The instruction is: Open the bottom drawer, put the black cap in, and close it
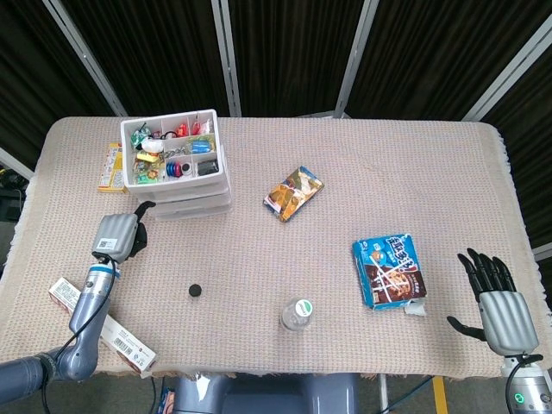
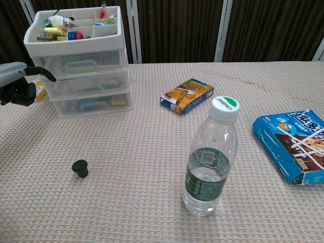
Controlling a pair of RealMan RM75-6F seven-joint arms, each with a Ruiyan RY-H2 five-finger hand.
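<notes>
On the beige woven table cover (image 1: 259, 259), the small black cap (image 1: 196, 291) stands alone, well apart from your hands. From the chest view it sits upright, short axis vertical, wider end uppermost as far as you can tell; it is too small to read more.

At the far left corner stands one white plastic drawer unit (image 1: 177, 177) with an open tray of small oddments on top and three clear-fronted drawers stacked below. All three fronts sit flush; the bottom drawer (image 2: 91, 105) is closed.

Your left hand (image 1: 117, 236) hovers just beside the unit's near-left corner, holding nothing. Fingers are mostly curled in, with one dark finger (image 2: 43, 72) hooked out toward the middle drawer's left edge; touching or not, you cannot tell.

Your right hand (image 1: 498, 297) hovers at the near right edge, palm down, fingers spread wide, empty.

Count of the rest: one clear water bottle with a green-and-white cap (image 2: 209, 159), upright; one blue snack packet (image 1: 388, 271); one orange snack packet (image 1: 293, 192); one yellow box (image 1: 109, 167) to the left of the unit; one long red-and-white box (image 1: 103, 323) at the near left edge.
</notes>
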